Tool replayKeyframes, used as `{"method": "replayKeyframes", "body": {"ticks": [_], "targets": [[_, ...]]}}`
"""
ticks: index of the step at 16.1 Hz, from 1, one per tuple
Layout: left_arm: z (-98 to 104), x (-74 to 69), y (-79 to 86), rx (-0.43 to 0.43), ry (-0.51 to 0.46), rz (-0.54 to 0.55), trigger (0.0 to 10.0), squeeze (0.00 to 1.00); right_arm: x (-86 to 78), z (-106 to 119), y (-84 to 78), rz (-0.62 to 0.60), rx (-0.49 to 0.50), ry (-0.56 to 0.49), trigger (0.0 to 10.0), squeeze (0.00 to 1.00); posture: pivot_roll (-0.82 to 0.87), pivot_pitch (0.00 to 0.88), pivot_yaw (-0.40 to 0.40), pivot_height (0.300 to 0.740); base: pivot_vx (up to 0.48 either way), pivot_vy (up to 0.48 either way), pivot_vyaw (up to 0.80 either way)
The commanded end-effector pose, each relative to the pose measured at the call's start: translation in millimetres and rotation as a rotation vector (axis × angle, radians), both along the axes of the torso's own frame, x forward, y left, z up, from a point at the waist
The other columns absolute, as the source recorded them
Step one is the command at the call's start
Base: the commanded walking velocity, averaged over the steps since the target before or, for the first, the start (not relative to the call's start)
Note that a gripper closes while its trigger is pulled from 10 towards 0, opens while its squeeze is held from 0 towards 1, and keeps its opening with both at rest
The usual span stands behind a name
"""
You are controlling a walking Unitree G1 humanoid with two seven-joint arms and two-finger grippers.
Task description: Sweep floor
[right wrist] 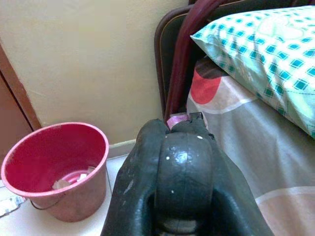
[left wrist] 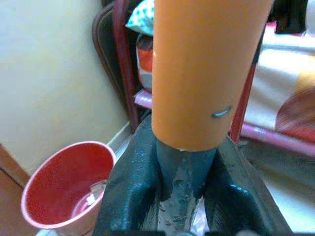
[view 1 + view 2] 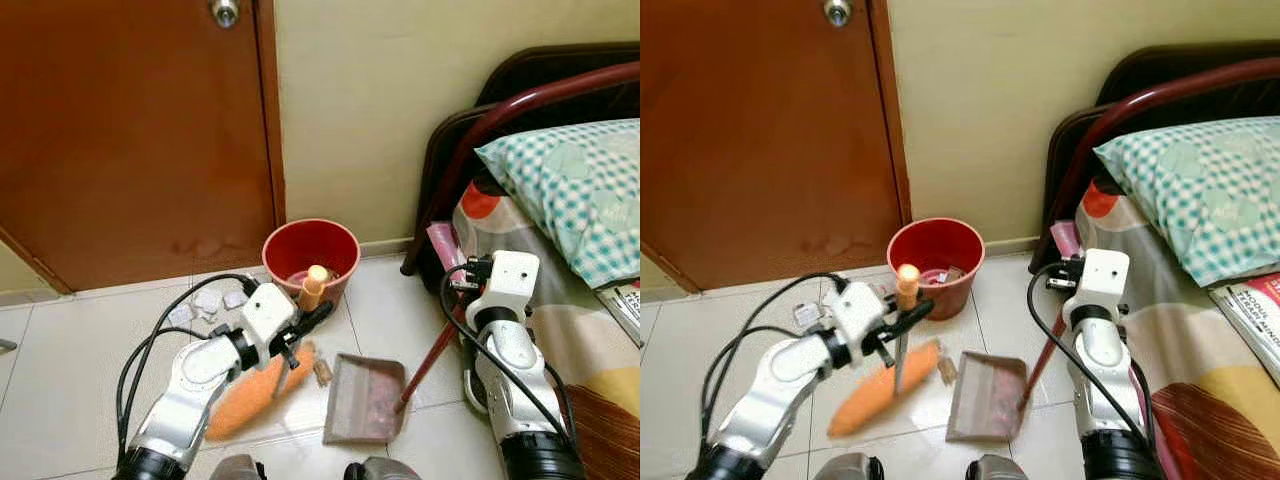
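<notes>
Broom (image 3: pixel 262 393) in left gripper (image 3: pixel 300 330), dustpan (image 3: pixel 364 398) alongside

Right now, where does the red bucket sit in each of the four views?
Left eye view: red bucket at centre, on the floor against the wall, behind the left hand.
Right eye view: left of centre, same spot by the wall.
Left wrist view: lower left corner, beyond the orange handle.
Right wrist view: lower left.
Shared landmark: the checked pillow.
</notes>
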State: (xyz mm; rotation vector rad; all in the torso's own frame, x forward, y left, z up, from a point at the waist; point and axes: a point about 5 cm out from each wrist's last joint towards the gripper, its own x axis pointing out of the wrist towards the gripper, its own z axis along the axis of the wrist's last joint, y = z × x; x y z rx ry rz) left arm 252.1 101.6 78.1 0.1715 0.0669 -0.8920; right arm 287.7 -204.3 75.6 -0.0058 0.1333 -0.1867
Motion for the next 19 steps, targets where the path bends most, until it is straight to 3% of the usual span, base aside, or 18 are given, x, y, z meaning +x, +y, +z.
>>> {"method": "replayKeyframes", "body": {"ticks": [1,6,9,10,13,16,19], "targets": [[2.3,-5.5,-4.3,-0.091,0.062,-0.025,10.0,0.0,4.8,6.9,-0.9,0.004,-0.026,-0.028,10.0,0.0,-0.01,0.088,-0.036,0.74,0.0,0.0,0.0],[13.6,-9.1,-10.4,-0.198,0.12,-0.033,10.0,0.0,6.4,-1.1,-5.0,-0.013,-0.1,0.05,10.0,0.0,-0.01,0.088,-0.04,0.74,0.0,0.0,0.0],[20.2,-7.0,-14.2,-0.273,0.149,0.0,10.0,0.0,8.1,-5.4,0.0,0.004,-0.078,0.072,10.0,0.0,-0.01,0.09,-0.04,0.74,0.0,0.0,0.0],[20.5,-5.0,-14.5,-0.259,0.135,0.021,10.0,0.0,10.1,-3.8,5.9,0.022,-0.061,0.061,10.0,0.0,-0.01,0.09,-0.04,0.74,0.0,0.0,0.0],[6.9,-8.3,-1.3,-0.104,0.093,0.02,10.0,0.0,10.4,-2.3,10.1,0.045,-0.046,0.05,10.0,0.0,-0.01,0.091,-0.042,0.74,0.0,0.0,0.0],[-8.4,-20.0,16.0,0.014,0.111,0.01,10.0,0.0,10.2,-4.0,8.9,0.048,-0.044,0.056,10.0,0.0,-0.01,0.09,-0.045,0.74,0.0,0.0,0.0],[-13.0,-15.9,36.5,0.068,0.105,0.07,10.0,0.0,10.7,-4.4,8.9,0.052,-0.043,0.059,10.0,0.0,-0.01,0.088,-0.049,0.74,0.0,0.0,0.0]]}}
